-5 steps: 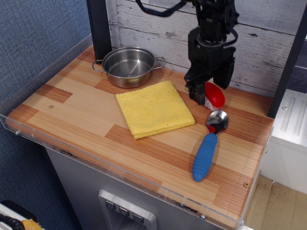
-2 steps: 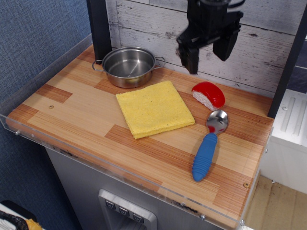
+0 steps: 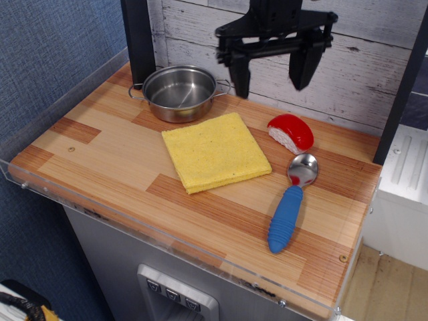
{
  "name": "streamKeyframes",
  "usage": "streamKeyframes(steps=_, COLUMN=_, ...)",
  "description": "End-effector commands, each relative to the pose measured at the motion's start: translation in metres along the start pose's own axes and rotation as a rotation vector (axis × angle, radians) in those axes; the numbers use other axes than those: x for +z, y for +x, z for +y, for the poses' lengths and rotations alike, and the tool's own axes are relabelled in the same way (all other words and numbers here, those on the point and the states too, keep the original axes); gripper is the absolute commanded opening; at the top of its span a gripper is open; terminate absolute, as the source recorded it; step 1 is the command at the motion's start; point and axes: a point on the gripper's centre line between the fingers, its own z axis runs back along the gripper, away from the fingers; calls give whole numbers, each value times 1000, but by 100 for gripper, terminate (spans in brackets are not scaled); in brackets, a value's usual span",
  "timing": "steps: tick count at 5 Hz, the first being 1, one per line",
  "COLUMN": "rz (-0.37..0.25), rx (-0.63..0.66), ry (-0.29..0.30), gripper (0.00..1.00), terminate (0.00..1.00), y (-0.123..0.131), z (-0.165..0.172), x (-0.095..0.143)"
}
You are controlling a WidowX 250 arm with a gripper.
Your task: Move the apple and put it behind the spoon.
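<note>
The apple [image 3: 291, 132] lies on the wooden table [image 3: 100, 154], red skin up and white cut face toward the front left, just behind the spoon [image 3: 292, 200], whose silver bowl sits close in front of it. My gripper [image 3: 271, 67] hangs well above and behind the apple, holding nothing, its two fingers spread far apart. A second ago those fingers straddled the apple down at the table; since then I have risen and splayed wider. The yellow cloth [image 3: 214, 151] and steel pot [image 3: 179, 91] lie to the left.
</note>
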Motion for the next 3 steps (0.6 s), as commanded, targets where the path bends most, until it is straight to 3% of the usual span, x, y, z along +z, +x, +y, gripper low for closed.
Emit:
streamKeyframes(steps=1, rz=23, rx=-169, ry=-7, gripper=100, terminate=0, y=-38, z=13, x=36)
streamKeyframes(steps=2, rz=42, rx=-229, ry=-11, gripper=100, terminate=0, y=-67, z=15, x=35)
streamKeyframes(steps=3, rz=128, rx=-271, ry=-8, gripper=100, terminate=100, y=-82, z=17, x=30)
